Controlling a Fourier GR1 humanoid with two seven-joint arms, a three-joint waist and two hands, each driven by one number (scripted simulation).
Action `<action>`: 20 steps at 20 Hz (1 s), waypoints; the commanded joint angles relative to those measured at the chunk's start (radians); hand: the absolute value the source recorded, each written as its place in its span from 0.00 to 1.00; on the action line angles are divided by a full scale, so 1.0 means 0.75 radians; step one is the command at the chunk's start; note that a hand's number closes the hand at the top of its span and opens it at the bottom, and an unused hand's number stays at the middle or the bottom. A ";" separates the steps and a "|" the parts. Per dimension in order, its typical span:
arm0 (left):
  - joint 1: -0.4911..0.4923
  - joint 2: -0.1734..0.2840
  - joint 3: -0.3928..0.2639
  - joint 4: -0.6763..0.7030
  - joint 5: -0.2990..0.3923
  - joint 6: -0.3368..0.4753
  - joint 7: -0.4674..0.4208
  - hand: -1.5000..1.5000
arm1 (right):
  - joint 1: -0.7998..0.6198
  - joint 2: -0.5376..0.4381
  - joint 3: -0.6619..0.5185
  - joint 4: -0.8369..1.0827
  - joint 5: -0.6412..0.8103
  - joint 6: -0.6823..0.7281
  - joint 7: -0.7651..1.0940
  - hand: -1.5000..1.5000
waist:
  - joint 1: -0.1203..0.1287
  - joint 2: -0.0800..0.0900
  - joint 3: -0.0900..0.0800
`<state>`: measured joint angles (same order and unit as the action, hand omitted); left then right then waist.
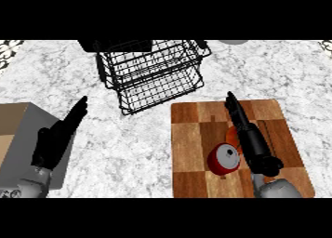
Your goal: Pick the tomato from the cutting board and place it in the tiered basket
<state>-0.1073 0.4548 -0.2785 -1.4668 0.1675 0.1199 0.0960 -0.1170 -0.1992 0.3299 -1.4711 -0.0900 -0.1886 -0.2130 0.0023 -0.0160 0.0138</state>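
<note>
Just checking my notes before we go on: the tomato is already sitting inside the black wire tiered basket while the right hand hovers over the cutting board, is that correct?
Not quite. The head view shows the tomato lying on the wooden cutting board, beside the right hand, not inside the black wire tiered basket. The right hand is indeed over the cutting board.

Black wire mesh forms the tiered basket [155,74]. Just beside it lies the cutting board [195,139], chequered wood with a smooth sheen, on a mottled grey-white marble counter [127,139].
</note>
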 commanded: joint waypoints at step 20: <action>0.018 -0.249 0.054 0.158 0.046 -0.057 -0.273 0.50 | -0.300 -0.048 0.094 -0.064 0.748 -0.734 0.709 0.00 | -0.055 -0.003 -0.029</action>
<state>-0.1144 0.2722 -0.2474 -1.3684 0.2028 0.0710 -0.0961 -0.3556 -0.1437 0.3459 -1.4865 0.3162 -0.7619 0.1264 -0.0190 -0.0106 -0.0042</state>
